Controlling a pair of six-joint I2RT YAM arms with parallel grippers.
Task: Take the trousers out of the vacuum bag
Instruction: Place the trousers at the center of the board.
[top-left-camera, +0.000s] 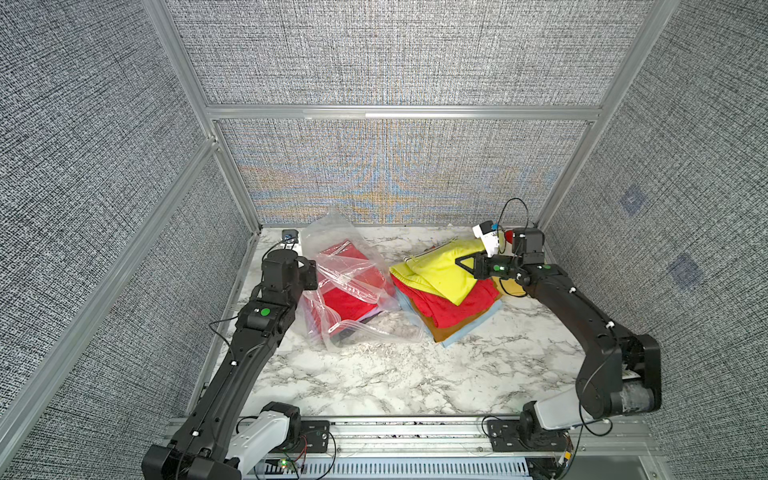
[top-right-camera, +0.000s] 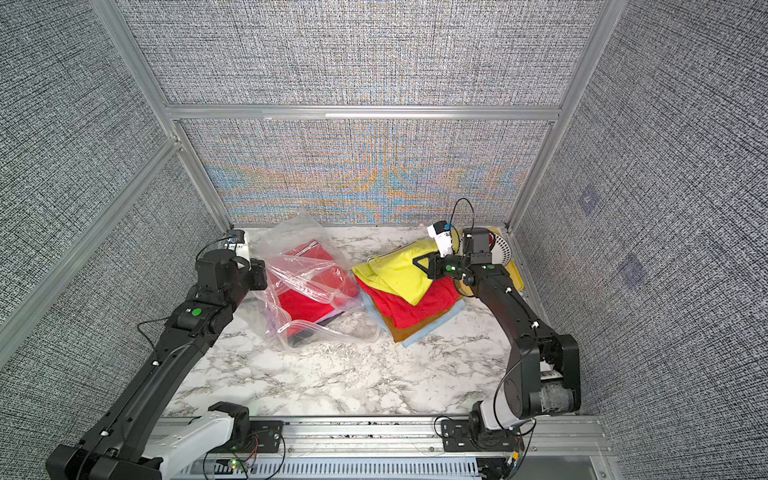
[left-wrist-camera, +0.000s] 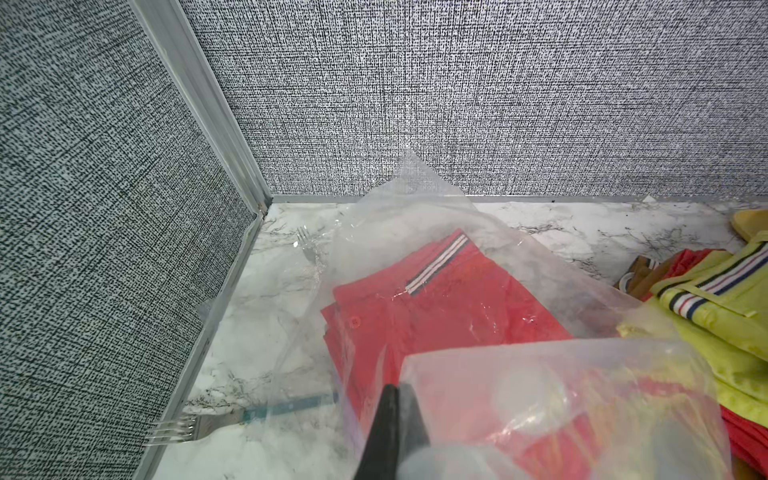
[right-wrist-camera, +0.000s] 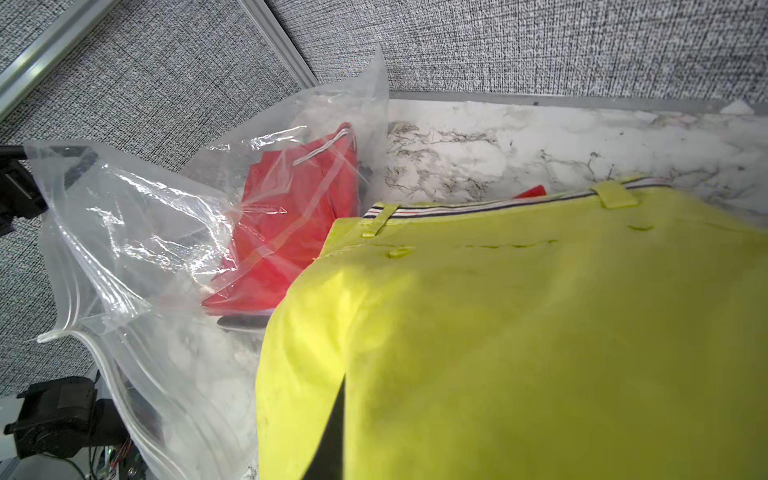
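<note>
The clear vacuum bag (top-left-camera: 353, 270) (top-right-camera: 307, 270) lies crumpled at the back left of the table. Red trousers (top-left-camera: 345, 299) (left-wrist-camera: 436, 307) are still inside it, over lilac and dark folds. My left gripper (left-wrist-camera: 397, 390) is shut on a flap of the bag's plastic (left-wrist-camera: 540, 395); in both top views the wrist hides its jaws. To the right, outside the bag, lies a pile of yellow (top-left-camera: 440, 270) (top-right-camera: 399, 270), red, mustard and light blue trousers. My right gripper (top-left-camera: 461, 262) (right-wrist-camera: 345, 399) is shut on the yellow trousers (right-wrist-camera: 519, 332), which drape over its fingers.
Two forks lie by the left wall, one with a teal handle (left-wrist-camera: 183, 428) and one near the back corner (left-wrist-camera: 305, 245). A yellow tray (top-right-camera: 513, 270) and a white perforated object (top-right-camera: 500, 249) sit behind the right wrist. Walls close in the marble table (top-left-camera: 395, 374).
</note>
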